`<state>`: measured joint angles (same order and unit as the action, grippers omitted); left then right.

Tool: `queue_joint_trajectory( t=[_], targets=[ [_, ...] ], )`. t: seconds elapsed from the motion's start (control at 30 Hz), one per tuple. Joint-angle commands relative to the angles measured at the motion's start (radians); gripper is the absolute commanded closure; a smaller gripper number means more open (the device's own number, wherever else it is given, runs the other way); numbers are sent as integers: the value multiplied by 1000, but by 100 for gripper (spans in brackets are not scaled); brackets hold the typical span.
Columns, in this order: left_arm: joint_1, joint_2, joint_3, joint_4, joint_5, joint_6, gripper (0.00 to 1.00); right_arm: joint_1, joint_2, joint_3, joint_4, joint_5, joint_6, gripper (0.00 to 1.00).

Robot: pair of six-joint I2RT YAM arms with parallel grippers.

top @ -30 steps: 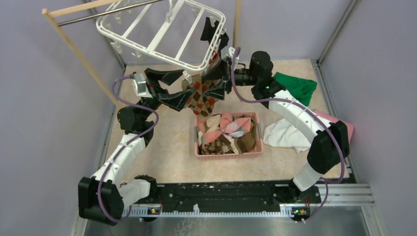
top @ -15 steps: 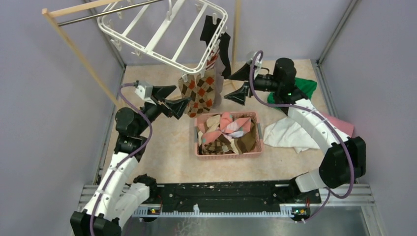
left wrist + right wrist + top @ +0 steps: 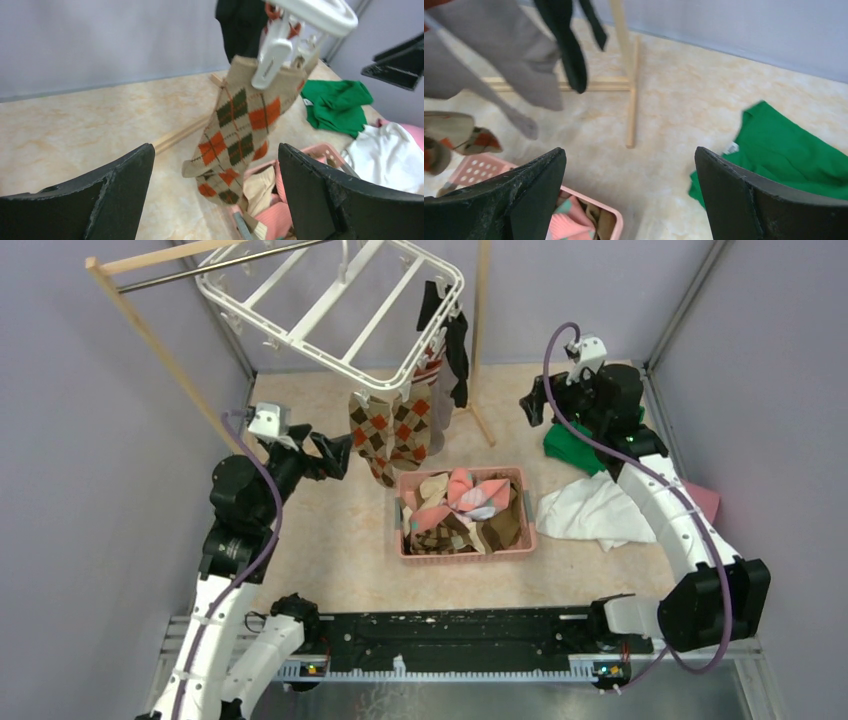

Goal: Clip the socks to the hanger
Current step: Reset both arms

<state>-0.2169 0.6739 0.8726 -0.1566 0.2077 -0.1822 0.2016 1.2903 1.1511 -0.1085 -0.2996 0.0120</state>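
Socks (image 3: pixel 462 502) lie heaped in the pink basket (image 3: pixel 465 553) mid-table; an argyle sock (image 3: pixel 240 125) hangs clipped to the hanger (image 3: pixel 320 11). Light, soft and floppy, they are probably best pinched at the cuff. Left fingers (image 3: pixel 115 185) and right fingers (image 3: pixel 734 200) gape, empty.

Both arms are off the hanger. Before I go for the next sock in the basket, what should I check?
1. Argyle sock clipped: ok, a white clip pinches its cuff and it hangs free.
2. Left gripper open and empty: ok.
3. Right gripper open and empty: ok.
4. Both grippers apart from the hanger: ok.
5. Socks to pick in the pink basket: ok, several lie in it.
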Motion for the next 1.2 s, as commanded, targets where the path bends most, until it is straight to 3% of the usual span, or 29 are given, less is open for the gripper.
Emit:
queue_joint_trajectory(
  t=[0.0, 0.2, 0.4, 0.73, 1.17],
  targets=[
    [-1, 55, 176, -220, -165, 38, 1, 1, -78, 92, -128, 255, 17, 2],
    [-1, 100, 358, -366, -287, 36, 1, 1, -180, 89, -111, 325, -41, 2],
    [-1, 108, 514, -461, -250, -22, 1, 1, -281, 77, -104, 317, 8, 2],
    [-2, -31, 576, -506, -235, -56, 1, 1, -316, 146, -154, 316, 100, 2],
    [-2, -78, 571, -465, -227, -89, 1, 1, -285, 194, -134, 364, 74, 2]
  ],
)
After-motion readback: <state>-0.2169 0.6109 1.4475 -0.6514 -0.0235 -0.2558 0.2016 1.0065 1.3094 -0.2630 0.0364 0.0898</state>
